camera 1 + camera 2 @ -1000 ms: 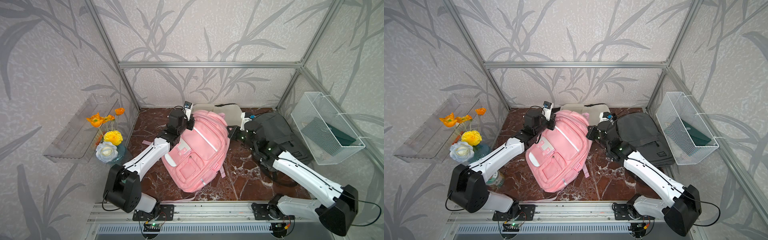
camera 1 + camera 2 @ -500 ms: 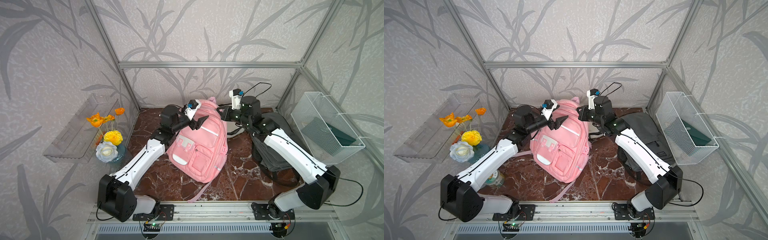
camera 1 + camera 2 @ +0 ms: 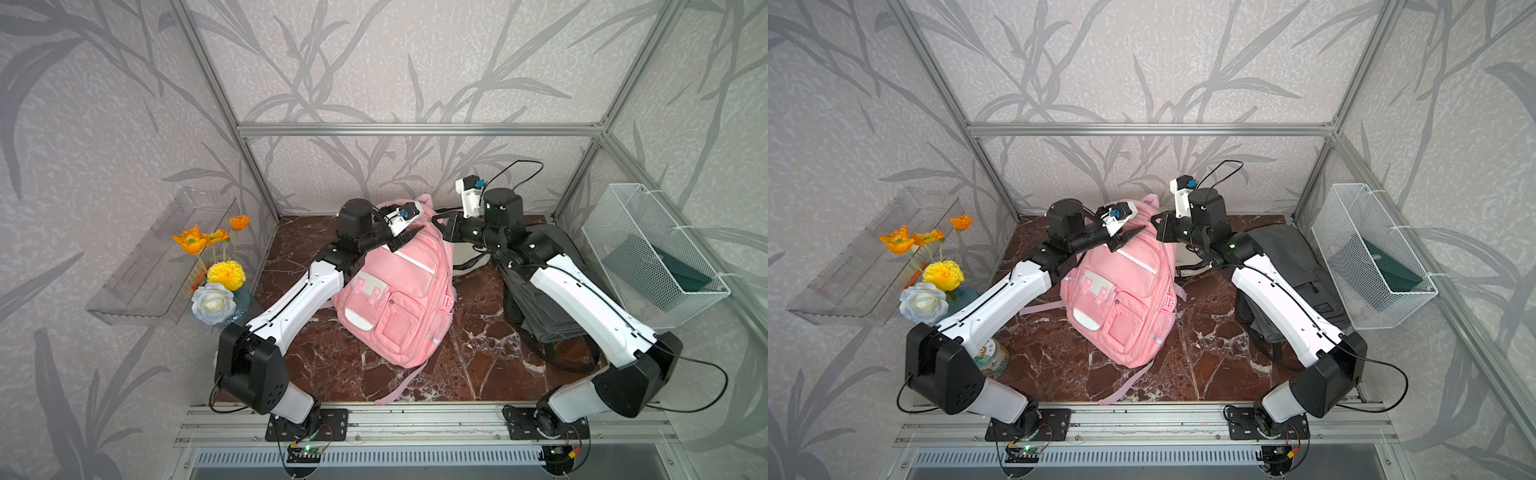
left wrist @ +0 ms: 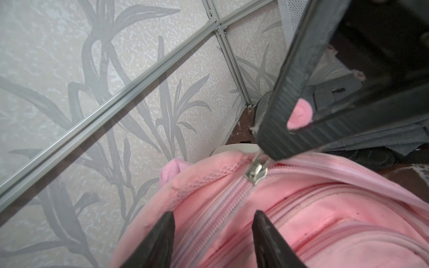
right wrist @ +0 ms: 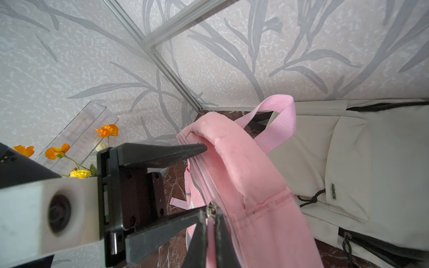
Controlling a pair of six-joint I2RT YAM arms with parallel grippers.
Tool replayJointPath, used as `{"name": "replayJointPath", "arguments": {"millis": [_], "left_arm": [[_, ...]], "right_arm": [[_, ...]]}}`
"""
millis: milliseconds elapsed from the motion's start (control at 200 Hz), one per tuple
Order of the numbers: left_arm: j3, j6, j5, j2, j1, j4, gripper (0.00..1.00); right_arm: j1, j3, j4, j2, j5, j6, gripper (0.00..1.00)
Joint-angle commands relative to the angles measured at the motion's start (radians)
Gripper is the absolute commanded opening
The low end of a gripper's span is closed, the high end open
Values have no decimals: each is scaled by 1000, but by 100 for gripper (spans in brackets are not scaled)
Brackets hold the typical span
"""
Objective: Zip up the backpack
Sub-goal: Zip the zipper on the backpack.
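1. The pink backpack (image 3: 395,291) stands propped in the middle of the dark marbled table (image 3: 332,365), front pockets facing the arms' bases; I can't read any writing on it.
2. Its metal zipper pull (image 4: 256,172) sits at the crown, near the carry loop.
3. The right gripper (image 4: 267,141) is pinched tight on that zipper pull.
4. The left gripper (image 5: 204,178) has its jaws apart, straddling the pack's top just beside the pull.
5. Behind the pack lies a beige bag (image 5: 348,150) with a tag (image 5: 333,190) reading "FASHION".
6. A grey backpack (image 3: 1287,257) lies under the right arm; its small label is too tiny to read.
7. A printed can (image 3: 992,359) stands by the left arm, lettering unclear.
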Motion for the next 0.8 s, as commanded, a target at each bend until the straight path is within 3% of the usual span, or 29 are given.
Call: {"name": "replayJointPath", "arguments": {"millis": [0,200,450,795], "left_arm": [[56,40,-66,39,-21,-28,27],[85,9,-260,83,-43,38,0],[236,-52,-600,168,-18,-12,0],[297,-104,-686,186,54,-66,0]], "right_arm": [[4,57,87,-13,-26,0,0],[13,34,48,-38,70,-2,0],[77,-76,16,-100,284,8,0],[89,-295,112,-166,340,100,0]]}}
